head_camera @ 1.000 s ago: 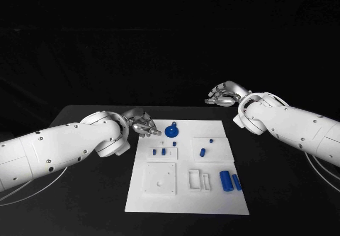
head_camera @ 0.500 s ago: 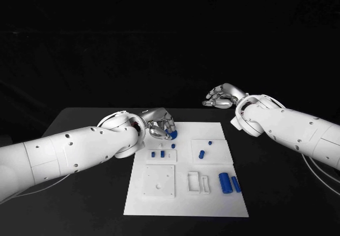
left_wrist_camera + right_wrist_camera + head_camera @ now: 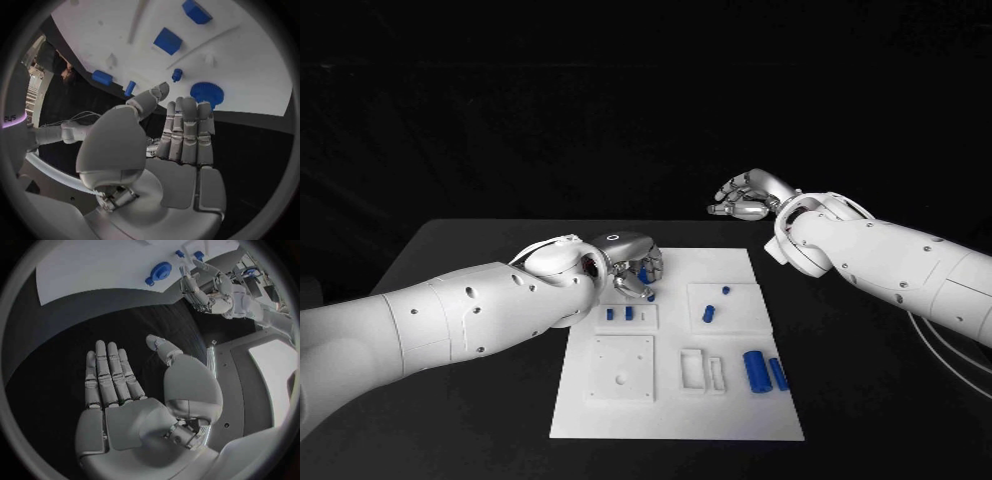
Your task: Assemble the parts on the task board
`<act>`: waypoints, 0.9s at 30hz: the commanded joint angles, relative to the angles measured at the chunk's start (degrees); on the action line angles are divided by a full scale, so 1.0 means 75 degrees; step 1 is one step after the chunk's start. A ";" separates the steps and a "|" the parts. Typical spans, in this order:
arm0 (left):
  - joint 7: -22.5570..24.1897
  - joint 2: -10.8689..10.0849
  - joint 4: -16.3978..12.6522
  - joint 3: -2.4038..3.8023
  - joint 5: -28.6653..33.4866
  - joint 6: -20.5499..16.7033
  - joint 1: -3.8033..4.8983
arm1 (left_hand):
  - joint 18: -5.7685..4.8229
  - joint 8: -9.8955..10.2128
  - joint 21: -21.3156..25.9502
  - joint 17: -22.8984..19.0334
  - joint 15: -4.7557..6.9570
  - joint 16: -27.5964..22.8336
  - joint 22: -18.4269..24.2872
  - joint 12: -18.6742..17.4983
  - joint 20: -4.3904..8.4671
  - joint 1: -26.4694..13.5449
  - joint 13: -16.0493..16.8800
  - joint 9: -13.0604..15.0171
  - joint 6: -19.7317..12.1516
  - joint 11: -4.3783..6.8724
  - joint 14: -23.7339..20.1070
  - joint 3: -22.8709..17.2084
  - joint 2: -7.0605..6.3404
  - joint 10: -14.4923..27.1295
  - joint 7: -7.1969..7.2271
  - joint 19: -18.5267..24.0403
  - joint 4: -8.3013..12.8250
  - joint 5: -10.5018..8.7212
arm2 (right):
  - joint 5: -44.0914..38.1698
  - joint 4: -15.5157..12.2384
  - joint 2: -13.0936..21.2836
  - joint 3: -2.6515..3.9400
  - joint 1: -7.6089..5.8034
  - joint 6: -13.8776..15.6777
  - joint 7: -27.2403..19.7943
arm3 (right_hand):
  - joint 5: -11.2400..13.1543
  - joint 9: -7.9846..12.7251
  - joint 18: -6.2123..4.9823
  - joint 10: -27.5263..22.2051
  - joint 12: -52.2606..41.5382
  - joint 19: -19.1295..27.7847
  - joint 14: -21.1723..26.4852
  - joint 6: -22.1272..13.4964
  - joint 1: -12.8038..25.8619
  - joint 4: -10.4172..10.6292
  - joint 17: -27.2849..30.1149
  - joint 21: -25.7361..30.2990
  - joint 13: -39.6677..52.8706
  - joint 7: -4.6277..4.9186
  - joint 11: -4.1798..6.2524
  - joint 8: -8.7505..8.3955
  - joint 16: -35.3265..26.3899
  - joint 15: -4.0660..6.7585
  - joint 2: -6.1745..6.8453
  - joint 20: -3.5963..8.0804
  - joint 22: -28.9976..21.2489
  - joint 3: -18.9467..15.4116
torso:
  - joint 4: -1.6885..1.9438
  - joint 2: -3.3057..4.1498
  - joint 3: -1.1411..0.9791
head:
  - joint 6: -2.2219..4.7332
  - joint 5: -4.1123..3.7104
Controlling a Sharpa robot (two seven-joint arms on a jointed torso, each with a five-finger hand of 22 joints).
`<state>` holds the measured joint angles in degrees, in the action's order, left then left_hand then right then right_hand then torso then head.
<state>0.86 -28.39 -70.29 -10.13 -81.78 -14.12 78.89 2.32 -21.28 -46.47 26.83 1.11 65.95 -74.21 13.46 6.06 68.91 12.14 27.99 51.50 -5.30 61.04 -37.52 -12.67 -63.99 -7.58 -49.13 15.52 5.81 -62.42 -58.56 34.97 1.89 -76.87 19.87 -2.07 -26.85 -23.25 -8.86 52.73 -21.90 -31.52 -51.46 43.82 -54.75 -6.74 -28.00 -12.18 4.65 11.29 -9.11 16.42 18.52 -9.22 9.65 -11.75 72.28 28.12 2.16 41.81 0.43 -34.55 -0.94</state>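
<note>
A: Lying flat near the far-left corner of the task board (image 3: 678,425), the round blue gear part (image 3: 207,93) is seen face-up; being round, no long axis can be read.

B: And rel. to the left hand (image 3: 632,267)?

A: It's found just past the fingertips (image 3: 187,106) in the left wrist view. Contact can't be told. Fingers are curled downward and side by side, thumb out to one side, nothing gripped.

B: Right hand (image 3: 749,193)?

A: Raised well apart from the board, beyond its far-right corner, over the black table (image 3: 877,400). Palm is laid open in its wrist view, fingers extended, nothing held.

B: Other bits nearby?

A: A small blue peg (image 3: 177,75) is stood just beside the gear. Two blue blocks (image 3: 619,313) are set in a recess closer in. An oblong blue piece (image 3: 711,312) sits mid-board, long axis approx. near-to-far. Two blue cylinders (image 3: 764,371) are laid parallel at the right edge, same axis. In the head view the gear is largely covered by the left hand.
</note>
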 commanded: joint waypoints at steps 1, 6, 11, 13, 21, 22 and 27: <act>0.0141 0.0048 0.0028 0.0003 -0.0414 0.0167 -0.0028 | 0.0215 0.0059 -0.0130 0.0102 0.0013 0.0195 -0.0091 -0.0125 0.0121 0.0031 0.0013 -0.0021 0.0049 0.0010 0.0166 0.0059 -0.0041 -0.0090 -0.0035 -0.0193 -0.0021 -0.0040 | 0.0011 -0.0002 -0.0015 0.0002 0.0002 -0.0055 -0.0096 | -0.0039 0.0011 -0.0099 -0.0021 -0.0050 0.0027 0.0049 -0.0036 0.0035 0.0035 0.0007 0.0037 -0.0011 0.0147 -0.0055 0.0035 -0.0033 0.0002 0.0032 -0.0013 0.0008 -0.0006 | 0.0013 -0.0004 0.0003 | -0.0021 -0.0023; 0.0103 0.0103 0.0079 0.0000 -0.0615 0.0278 -0.0068 | 0.0337 0.0121 -0.0365 0.0283 0.0025 0.0564 -0.0230 -0.0330 0.0143 -0.0003 0.0016 -0.0057 0.0036 0.0014 0.0393 0.0114 -0.0062 -0.0095 -0.0051 -0.0457 -0.0070 -0.0078 | 0.0011 -0.0013 -0.0012 0.0002 0.0004 -0.0051 -0.0099 | -0.0041 0.0011 -0.0099 -0.0022 -0.0051 0.0027 0.0050 -0.0037 0.0034 0.0035 0.0007 0.0038 -0.0012 0.0147 -0.0055 0.0035 -0.0033 0.0002 0.0031 -0.0013 0.0009 -0.0007 | 0.0025 -0.0010 0.0000 | -0.0034 -0.0027; 0.0069 0.0199 0.0262 -0.0005 -0.0670 0.0381 -0.0115 | 0.0437 0.0165 -0.0499 0.0359 -0.0008 0.0740 -0.0264 -0.0538 0.0110 -0.0002 -0.0057 -0.0086 0.0031 -0.0022 0.0460 0.0102 -0.0070 -0.0039 -0.0061 -0.0571 -0.0104 -0.0084 | 0.0011 -0.0029 -0.0012 0.0002 0.0004 -0.0054 -0.0099 | -0.0043 0.0012 -0.0099 -0.0022 -0.0051 0.0028 0.0051 -0.0038 0.0033 0.0035 0.0007 0.0040 -0.0014 0.0148 -0.0056 0.0035 -0.0033 0.0002 0.0030 -0.0014 0.0011 -0.0009 | 0.0026 -0.0012 -0.0004 | -0.0038 -0.0028; 0.0083 0.0243 0.0338 -0.0005 -0.0672 0.0417 -0.0138 | 0.0452 0.0163 -0.0518 0.0367 -0.0009 0.0763 -0.0264 -0.0557 0.0108 0.0011 -0.0064 -0.0086 0.0045 -0.0023 0.0475 0.0090 -0.0047 -0.0048 -0.0058 -0.0589 -0.0109 -0.0077 | 0.0011 -0.0026 -0.0020 0.0002 0.0005 -0.0051 -0.0101 | -0.0043 0.0012 -0.0099 -0.0023 -0.0051 0.0028 0.0051 -0.0039 0.0033 0.0035 0.0007 0.0040 -0.0015 0.0148 -0.0056 0.0035 -0.0033 0.0002 0.0030 -0.0014 0.0012 -0.0010 | 0.0025 -0.0012 -0.0004 | -0.0038 -0.0027; 0.0111 0.0338 0.0510 -0.0006 -0.0698 0.0511 -0.0212 | 0.0525 0.0116 -0.0663 0.0411 0.0046 0.0898 -0.0271 -0.0539 0.0133 0.0059 -0.0051 -0.0076 0.0184 0.0035 0.0610 0.0067 0.0135 -0.0287 -0.0007 -0.0721 -0.0107 -0.0035 | 0.0010 -0.0051 -0.0022 0.0002 0.0005 -0.0056 -0.0102 | -0.0045 0.0013 -0.0100 -0.0023 -0.0052 0.0028 0.0051 -0.0039 0.0033 0.0036 0.0008 0.0041 -0.0016 0.0148 -0.0056 0.0035 -0.0033 0.0001 0.0028 -0.0015 0.0014 -0.0011 | 0.0020 -0.0007 -0.0008 | -0.0050 -0.0035; 0.0121 0.0350 0.0545 -0.0006 -0.0698 0.0508 -0.0220 | 0.0528 0.0117 -0.0671 0.0409 0.0054 0.0899 -0.0269 -0.0542 0.0137 0.0060 -0.0051 -0.0077 0.0194 0.0044 0.0607 0.0064 0.0149 -0.0315 -0.0004 -0.0717 -0.0101 -0.0030 | 0.0010 -0.0052 -0.0021 0.0002 0.0005 -0.0056 -0.0102 | -0.0046 0.0013 -0.0100 -0.0023 -0.0052 0.0028 0.0051 -0.0040 0.0032 0.0036 0.0008 0.0042 -0.0017 0.0148 -0.0056 0.0035 -0.0033 0.0001 0.0028 -0.0015 0.0014 -0.0011 | 0.0020 -0.0009 -0.0007 | -0.0051 -0.0035; 0.0142 0.0385 0.0634 -0.0006 -0.0698 0.0512 -0.0260 | 0.0531 0.0111 -0.0699 0.0408 0.0068 0.0914 -0.0264 -0.0573 0.0149 0.0043 -0.0062 -0.0080 0.0238 0.0058 0.0618 0.0061 0.0214 -0.0369 0.0011 -0.0715 -0.0095 -0.0029 | 0.0010 -0.0056 -0.0020 0.0002 0.0005 -0.0056 -0.0102 | -0.0048 0.0013 -0.0100 -0.0023 -0.0052 0.0028 0.0051 -0.0040 0.0032 0.0037 0.0008 0.0043 -0.0019 0.0149 -0.0057 0.0035 -0.0033 0.0001 0.0027 -0.0016 0.0016 -0.0013 | 0.0018 -0.0011 -0.0009 | -0.0061 -0.0043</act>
<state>1.13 -25.76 -65.63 -10.20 -86.39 -11.16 77.05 2.34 -20.42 -51.58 29.88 1.27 72.55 -74.93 9.48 7.15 69.24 11.71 27.40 53.03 -4.79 65.48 -36.94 -11.64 -66.34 -7.48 -54.49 14.94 5.50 -62.29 -58.88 34.84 1.89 -76.83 19.86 -2.23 -26.85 -23.21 -8.86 52.52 -21.90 -31.52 -51.48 43.83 -54.75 -6.74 -28.01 -12.18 4.60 11.28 -9.32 16.41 18.52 -9.21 9.65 -11.75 72.32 28.12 2.30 41.72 0.37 -34.97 -1.22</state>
